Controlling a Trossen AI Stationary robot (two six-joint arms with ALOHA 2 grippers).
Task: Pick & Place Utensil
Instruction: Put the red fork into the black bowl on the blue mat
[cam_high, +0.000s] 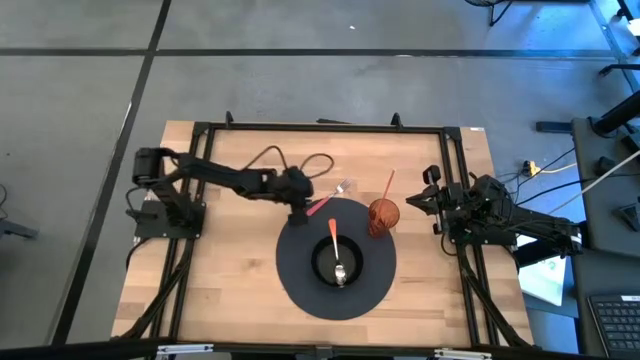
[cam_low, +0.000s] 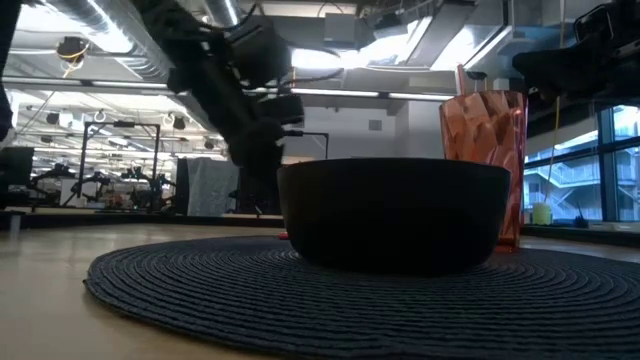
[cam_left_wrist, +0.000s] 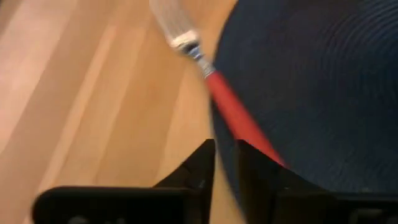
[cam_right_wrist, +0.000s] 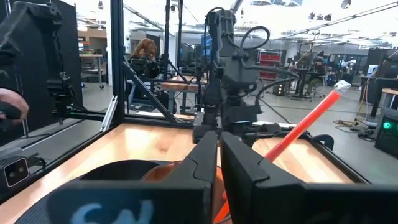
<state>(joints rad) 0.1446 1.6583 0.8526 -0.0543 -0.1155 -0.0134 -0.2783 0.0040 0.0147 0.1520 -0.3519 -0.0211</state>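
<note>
A red-handled utensil (cam_high: 325, 201) with a metal head lies half on the wood, half on the far-left rim of a dark round placemat (cam_high: 300, 280). Its handle (cam_left_wrist: 233, 112) runs in under my left gripper (cam_left_wrist: 227, 155), which hovers slightly open at the handle's free end (cam_high: 300, 203). A black bowl (cam_high: 338, 262) on the mat holds an orange-handled spoon (cam_high: 335, 245). An orange cup (cam_high: 383, 215) at the mat's far-right edge holds an orange straw (cam_high: 388, 186), which leans against its rim. My right gripper (cam_right_wrist: 219, 155) waits, shut, at the table's right edge (cam_high: 440, 200). My left gripper comes down from above at the free end of the red handle (cam_left_wrist: 258, 142). The handle passes behind one fingertip (cam_left_wrist: 252, 155) rather than between the two. I cannot tell whether it touches the utensil.
The bowl (cam_low: 395, 215) and the cup (cam_low: 485, 150) stand close together on the mat (cam_low: 200, 275). Bare wood (cam_high: 220, 270) lies left of the mat and near the table's far edge. A black cable (cam_high: 290, 160) loops on the table's far side. People sit in the room beyond (cam_right_wrist: 142, 53).
</note>
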